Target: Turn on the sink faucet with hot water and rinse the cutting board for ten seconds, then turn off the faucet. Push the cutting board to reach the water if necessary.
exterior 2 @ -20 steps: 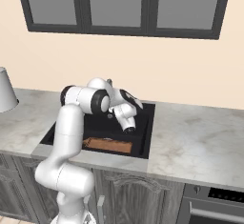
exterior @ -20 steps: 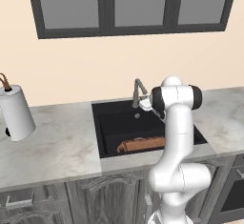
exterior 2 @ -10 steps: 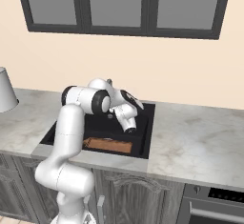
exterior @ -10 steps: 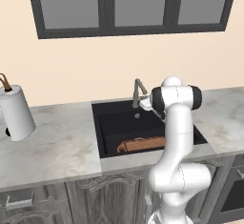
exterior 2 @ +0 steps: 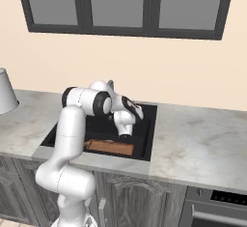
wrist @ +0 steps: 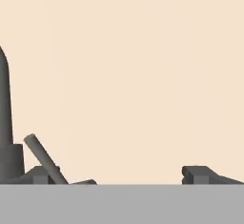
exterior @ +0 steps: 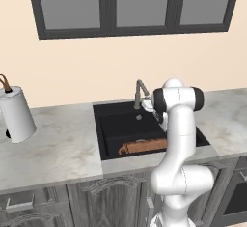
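Note:
The grey sink faucet (exterior: 140, 93) stands at the back rim of the black sink (exterior: 110, 133). In the hand view its column (wrist: 5, 123) is at the far left, with the small lever (wrist: 44, 158) slanting up beside it. My gripper (wrist: 121, 176) is open, its fingertips wide apart, and faces the beige wall. The left fingertip (wrist: 42, 176) sits right by the lever's base. In the left base view the gripper (exterior: 148, 107) is just right of the faucet. The orange-brown cutting board (exterior: 143, 146) lies flat at the basin's front, also seen as the cutting board (exterior 2: 110, 147). No water is in view.
Pale marble worktop (exterior: 58, 148) surrounds the sink. A white paper towel roll (exterior: 16, 115) stands at the left. A dark-framed window (exterior: 130, 6) is on the wall above. An oven front (exterior 2: 214, 206) sits below the counter at the right.

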Controlling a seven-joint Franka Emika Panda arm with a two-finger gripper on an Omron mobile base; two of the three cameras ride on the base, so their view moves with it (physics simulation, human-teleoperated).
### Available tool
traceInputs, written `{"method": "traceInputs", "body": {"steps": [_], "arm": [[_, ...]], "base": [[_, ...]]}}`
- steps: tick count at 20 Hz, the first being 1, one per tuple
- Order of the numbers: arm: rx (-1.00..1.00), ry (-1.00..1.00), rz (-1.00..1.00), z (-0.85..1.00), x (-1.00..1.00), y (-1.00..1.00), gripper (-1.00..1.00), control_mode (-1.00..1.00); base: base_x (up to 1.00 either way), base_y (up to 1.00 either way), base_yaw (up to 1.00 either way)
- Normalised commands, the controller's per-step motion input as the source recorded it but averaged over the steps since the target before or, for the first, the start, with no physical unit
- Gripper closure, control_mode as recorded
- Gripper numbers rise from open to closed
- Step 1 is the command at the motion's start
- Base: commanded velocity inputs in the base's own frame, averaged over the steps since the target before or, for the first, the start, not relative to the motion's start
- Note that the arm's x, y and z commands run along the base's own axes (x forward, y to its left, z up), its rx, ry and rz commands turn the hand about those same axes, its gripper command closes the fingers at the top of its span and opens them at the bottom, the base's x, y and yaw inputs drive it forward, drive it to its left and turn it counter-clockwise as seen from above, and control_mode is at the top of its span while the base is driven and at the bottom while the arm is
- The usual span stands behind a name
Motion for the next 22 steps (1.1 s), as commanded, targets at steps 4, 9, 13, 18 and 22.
{"method": "traceInputs", "body": {"steps": [4,9,13,18,22], "arm": [[0.19,0.0,-0.26,0.0,0.0,-0.76,-1.0,-1.0],[0.16,0.0,-0.23,0.0,0.0,-0.72,-1.0,-1.0],[0.14,0.0,-0.21,0.0,0.0,-0.69,-1.0,-1.0],[0.13,0.0,-0.18,0.0,-0.02,-0.65,-1.0,-1.0],[0.12,0.0,-0.14,0.0,-0.14,-0.56,-1.0,-1.0]], "base": [[0.0,0.0,0.0],[0.0,0.0,0.0],[0.0,0.0,0.0],[0.0,0.0,0.0],[0.0,0.0,0.0]]}}
